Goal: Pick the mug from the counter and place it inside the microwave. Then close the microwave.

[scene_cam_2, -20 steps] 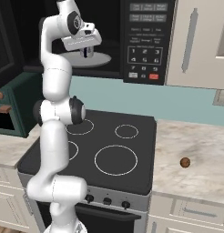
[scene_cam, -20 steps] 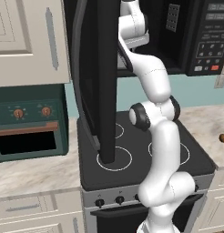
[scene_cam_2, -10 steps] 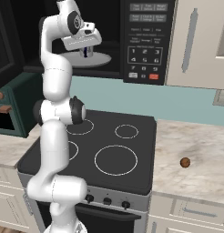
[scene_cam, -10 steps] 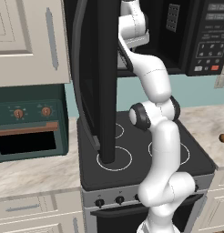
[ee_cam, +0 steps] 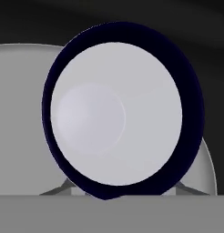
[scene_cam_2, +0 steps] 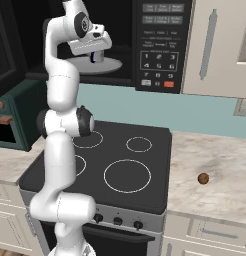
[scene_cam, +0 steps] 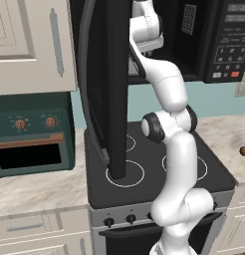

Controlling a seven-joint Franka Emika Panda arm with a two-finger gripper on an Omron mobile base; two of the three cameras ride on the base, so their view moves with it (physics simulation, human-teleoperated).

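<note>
Kitchen scene, black stovetop [scene_cam_2: 115, 165] under open microwave [scene_cam_2: 160, 45]. Mug [scene_cam_2: 97, 56] stands upright on the turntable plate [scene_cam_2: 112, 65] inside, claw [scene_cam_2: 96, 54] right above it; can't tell if fingers clamp it. Brown ball [scene_cam_2: 203, 178] on table [scene_cam_2: 220, 170].

Arm [scene_cam_2: 60, 125] reared tall — wrist bent forward, gripper [scene_cam_2: 96, 58] pointing down — jaws unclear.

Even, flat rendered light, no glare; microwave [scene_cam_2: 115, 45] cavity dim; mug [ee_cam: 118, 113] beneath the jaws soft-edged, slightly blurred; shadows faint.
</note>
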